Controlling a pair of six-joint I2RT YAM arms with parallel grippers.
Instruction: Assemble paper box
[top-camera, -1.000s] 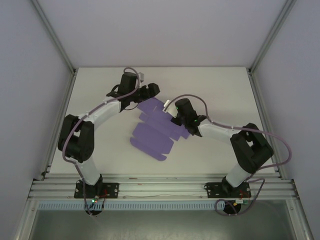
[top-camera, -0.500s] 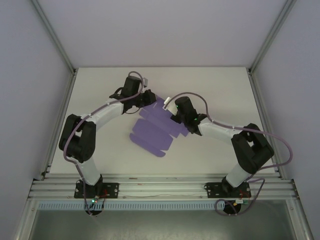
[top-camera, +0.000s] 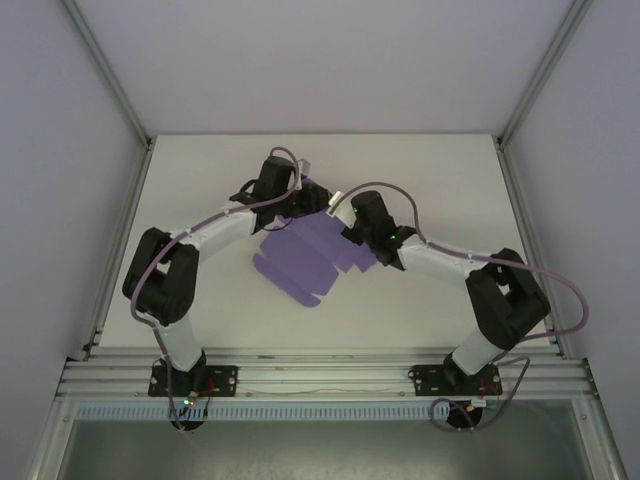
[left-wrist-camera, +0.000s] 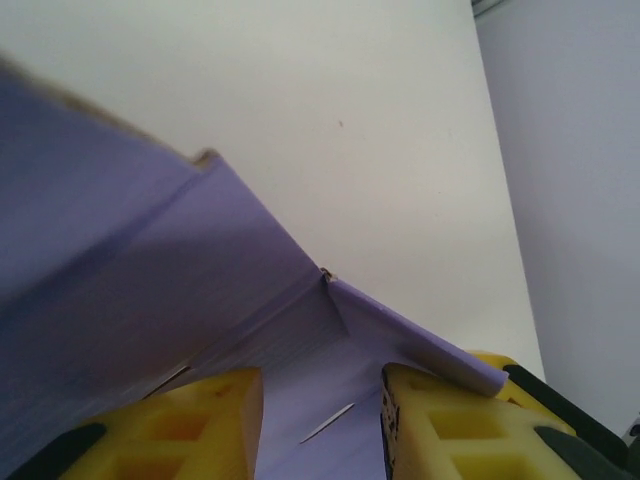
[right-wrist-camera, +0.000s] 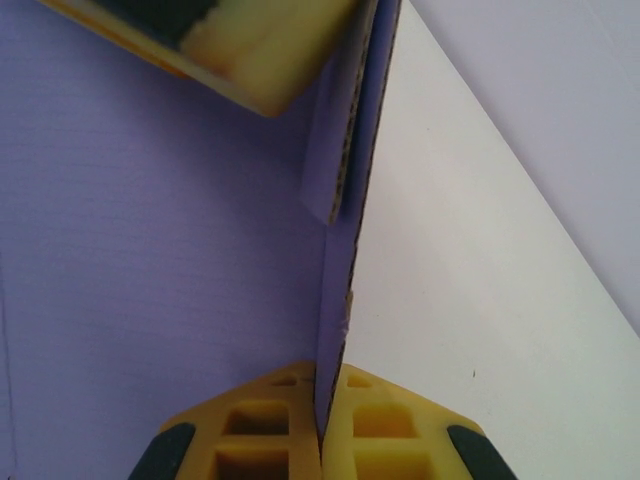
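The right tool (right-wrist-camera: 322, 398) is pinching a raised edge of the paper box (right-wrist-camera: 150, 220), with its pads pressed together on the thin sheet. The left tool (left-wrist-camera: 320, 420) is standing partly spread, straddling a creased flap without clamping it. The paper box is lying near the middle of the desk (top-camera: 420, 170), between both arms, mostly as a flat die-cut sheet. Progress is judged early: only edge panels are lifting, no walls are locking, and most folding and tucking is outstanding.

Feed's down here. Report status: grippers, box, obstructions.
Right gripper shut on upright edge of the purple die-cut paper box sheet. Left gripper open, at a raised flap. Sheet unfinished, not yet a box. No obstruction seen.
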